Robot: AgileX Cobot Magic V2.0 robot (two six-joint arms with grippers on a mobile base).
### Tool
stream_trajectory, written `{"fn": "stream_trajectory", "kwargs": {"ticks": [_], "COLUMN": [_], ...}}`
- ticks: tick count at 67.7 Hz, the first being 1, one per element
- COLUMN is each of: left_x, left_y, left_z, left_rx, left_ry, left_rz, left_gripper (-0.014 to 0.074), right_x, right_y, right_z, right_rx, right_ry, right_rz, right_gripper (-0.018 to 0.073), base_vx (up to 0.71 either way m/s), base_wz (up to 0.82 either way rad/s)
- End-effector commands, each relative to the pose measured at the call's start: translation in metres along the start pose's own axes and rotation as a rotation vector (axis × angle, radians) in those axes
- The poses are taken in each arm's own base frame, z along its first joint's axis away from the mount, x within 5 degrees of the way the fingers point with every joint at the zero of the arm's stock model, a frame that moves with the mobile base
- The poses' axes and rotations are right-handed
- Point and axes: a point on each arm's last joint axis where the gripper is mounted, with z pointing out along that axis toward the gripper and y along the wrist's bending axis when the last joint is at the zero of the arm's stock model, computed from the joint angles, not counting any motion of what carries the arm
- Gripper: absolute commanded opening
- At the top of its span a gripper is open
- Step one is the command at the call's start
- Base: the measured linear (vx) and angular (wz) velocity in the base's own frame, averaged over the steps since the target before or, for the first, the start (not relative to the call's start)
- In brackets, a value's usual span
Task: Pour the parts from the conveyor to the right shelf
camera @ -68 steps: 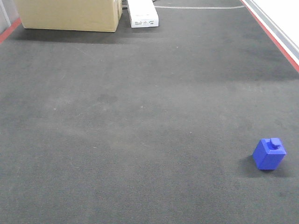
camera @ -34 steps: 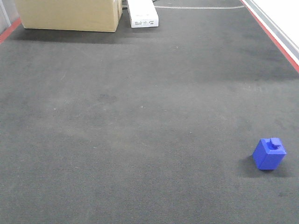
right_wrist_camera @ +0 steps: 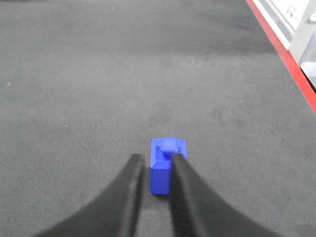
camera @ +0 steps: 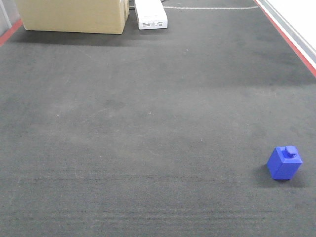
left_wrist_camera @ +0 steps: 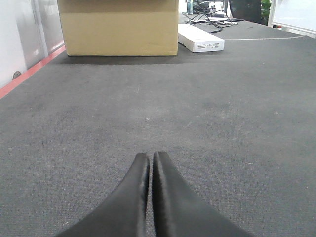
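One small bright blue block with a stud [camera: 285, 163] stands on the dark grey conveyor belt [camera: 148, 123] at the near right. In the right wrist view the block [right_wrist_camera: 168, 146] shows through the gap just beyond my right gripper [right_wrist_camera: 157, 160]. Its black fingers are a little apart and hold nothing. My left gripper [left_wrist_camera: 149, 156] is shut and empty, well above bare belt. Neither gripper shows in the front view. The right shelf with its blue bins is out of view.
A cardboard box [camera: 74, 15] and a flat white box [camera: 150, 15] sit at the belt's far end. Red edge strips run along the right [camera: 291, 42] and the far left [camera: 10, 32]. A pale grey frame [right_wrist_camera: 302, 34] stands beyond the right strip.
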Motion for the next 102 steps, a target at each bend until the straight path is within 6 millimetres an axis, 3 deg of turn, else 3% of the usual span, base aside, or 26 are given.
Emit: {"fn": "stream_trajectory", "kwargs": {"ticks": [1, 12, 19, 30, 56, 78, 102], "left_x": [-0.013, -0.013, -0.013, -0.013, -0.013, -0.013, -0.013], "left_y": [-0.001, -0.001, -0.001, -0.001, -0.001, -0.001, -0.001], "left_z": [-0.002, -0.002, -0.002, -0.002, -0.002, -0.002, -0.002], "left_rx": [0.008, 0.008, 0.008, 0.008, 0.008, 0.008, 0.008], "left_ry": [-0.095, -0.095, -0.095, -0.095, -0.095, -0.095, -0.095], "left_rz": [-0.008, -0.008, -0.008, -0.008, -0.008, -0.008, -0.008], "left_gripper": [-0.0006, -0.0006, -0.0006, -0.0006, -0.0006, -0.0006, -0.0006], "right_x": [-0.02, -0.023, -0.023, -0.029, -0.069, -0.084, -0.083], "right_y": [-0.002, -0.002, -0.002, -0.003, -0.008, -0.013, -0.017], "right_z": [0.0, 0.004, 0.009, 0.024, 0.076, 0.132, 0.186], "right_rx": [0.011, 0.011, 0.014, 0.01, 0.023, 0.044, 0.026], "right_ry": [-0.062, -0.059, -0.039, 0.131, 0.47, 0.699, 0.886], "right_rz": [-0.016, -0.021, -0.026, 0.021, -0.017, -0.068, -0.082], "right_gripper": [0.0318, 0.0511, 0.0564, 0.0564, 0.0564, 0.0564, 0.0564], "base_vx": [0.0, 0.0, 0.0, 0.0, 0.0, 0.0, 0.0], "base_wz": [0.0, 0.0, 0.0, 0.0, 0.0, 0.0, 0.0]}}
